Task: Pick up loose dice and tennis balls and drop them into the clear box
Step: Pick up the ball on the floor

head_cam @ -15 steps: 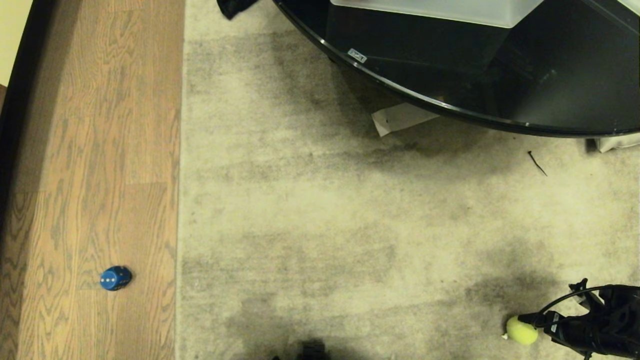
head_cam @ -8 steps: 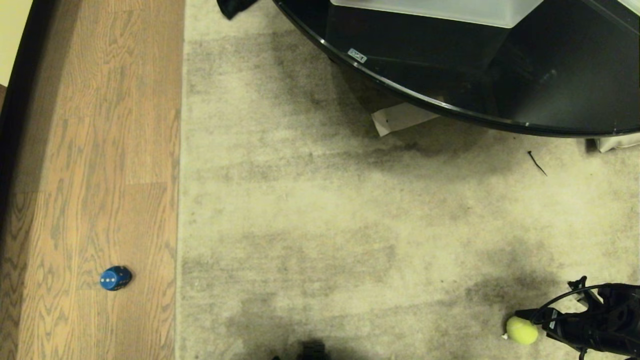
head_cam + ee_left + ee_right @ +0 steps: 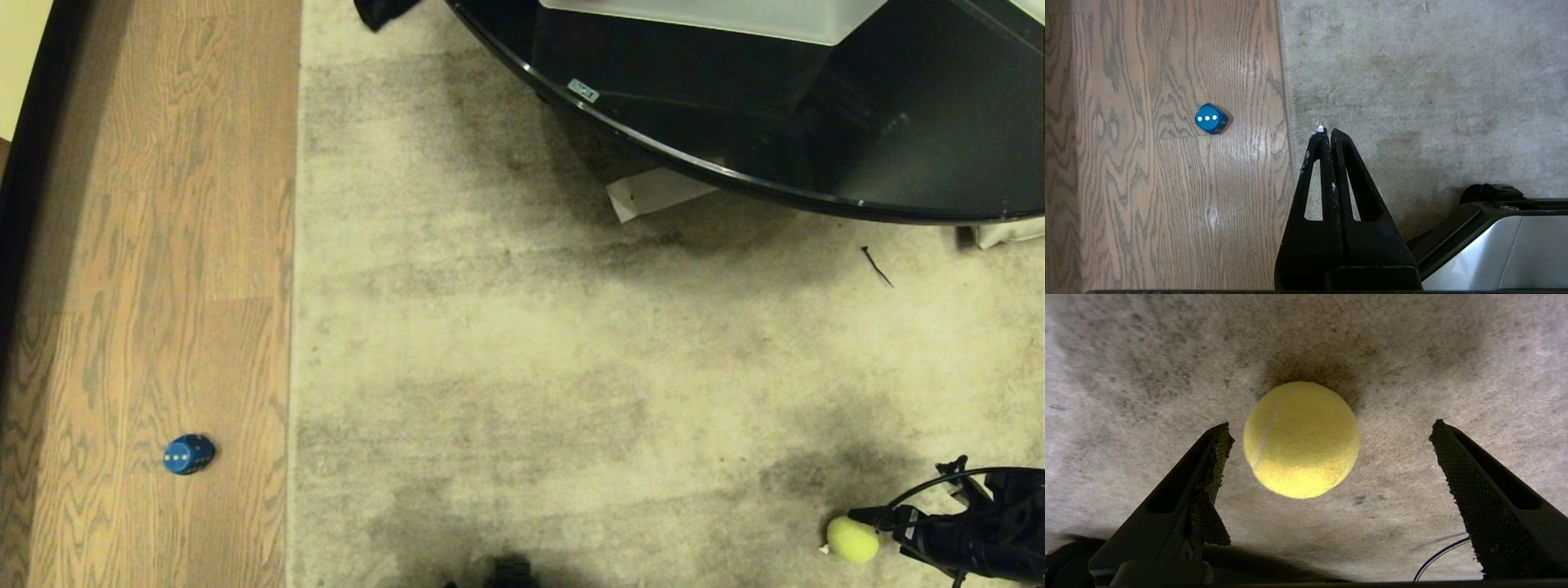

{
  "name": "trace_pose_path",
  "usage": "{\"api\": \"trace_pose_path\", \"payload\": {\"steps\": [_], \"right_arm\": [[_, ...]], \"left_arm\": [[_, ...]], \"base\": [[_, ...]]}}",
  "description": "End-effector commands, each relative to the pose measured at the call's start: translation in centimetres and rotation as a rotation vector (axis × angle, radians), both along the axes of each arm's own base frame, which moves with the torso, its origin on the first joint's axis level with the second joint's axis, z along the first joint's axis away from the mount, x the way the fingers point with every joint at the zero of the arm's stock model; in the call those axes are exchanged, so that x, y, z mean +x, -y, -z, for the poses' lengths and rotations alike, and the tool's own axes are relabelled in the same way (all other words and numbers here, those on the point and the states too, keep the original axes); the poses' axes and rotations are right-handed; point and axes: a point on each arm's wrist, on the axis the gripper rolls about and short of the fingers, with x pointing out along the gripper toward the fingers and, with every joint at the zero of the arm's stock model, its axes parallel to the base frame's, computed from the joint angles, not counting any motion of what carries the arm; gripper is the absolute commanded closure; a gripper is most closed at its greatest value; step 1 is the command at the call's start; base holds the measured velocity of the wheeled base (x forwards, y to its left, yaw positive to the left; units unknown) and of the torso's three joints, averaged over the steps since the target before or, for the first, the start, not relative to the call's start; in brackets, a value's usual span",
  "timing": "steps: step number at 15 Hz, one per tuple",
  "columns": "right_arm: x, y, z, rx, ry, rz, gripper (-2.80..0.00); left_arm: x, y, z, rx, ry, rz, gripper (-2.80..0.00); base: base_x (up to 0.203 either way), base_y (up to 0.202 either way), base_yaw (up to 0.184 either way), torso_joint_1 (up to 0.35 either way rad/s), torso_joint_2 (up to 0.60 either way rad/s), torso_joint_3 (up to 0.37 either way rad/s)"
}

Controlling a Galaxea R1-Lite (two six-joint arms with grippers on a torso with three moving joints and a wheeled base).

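Your right gripper [image 3: 1331, 428] sits low at the near right of the rug [image 3: 522, 367] with its fingers [image 3: 1457, 457] spread wide apart; the tennis ball [image 3: 1301, 439] lies on the rug between the fingertips, touching neither. Your left gripper [image 3: 1327, 131] is pressed together on nothing, hanging over the rug's edge by the wood floor [image 3: 1147, 183]; the blue die [image 3: 1210, 118] rests on that floor, well apart from it. The clear box [image 3: 718, 18] stands on the black round table [image 3: 898, 122] at the far side.

Tennis ball [image 3: 851, 540] on carpet; blue die [image 3: 188, 454] on wood.
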Motion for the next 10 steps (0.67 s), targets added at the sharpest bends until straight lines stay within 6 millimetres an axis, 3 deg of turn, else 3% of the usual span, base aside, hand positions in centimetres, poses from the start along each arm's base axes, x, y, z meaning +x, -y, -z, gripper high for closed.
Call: {"api": "trace_pose_path", "payload": {"steps": [1, 5, 10], "right_arm": [[-0.1, 0.1, 0.5, 0.012, -0.007, -0.001, -2.80], [-0.6, 0.2, 1.5, 0.047, -0.059, -0.050, -2.80], [-0.6, 0.2, 1.0, 0.043, -0.053, -0.050, -2.80]], "left_arm": [[0.0, 0.0, 0.0, 0.000, -0.001, -0.001, 0.00], [0.0, 0.0, 0.0, -0.003, -0.001, -0.002, 0.00], [0.0, 0.0, 0.0, -0.003, -0.001, -0.002, 0.00]], "base": [[0.000, 0.000, 0.000, 0.000, 0.00, 0.000], [0.000, 0.000, 0.000, 0.000, 0.00, 0.000], [0.000, 0.000, 0.000, 0.000, 0.00, 0.000]]}}
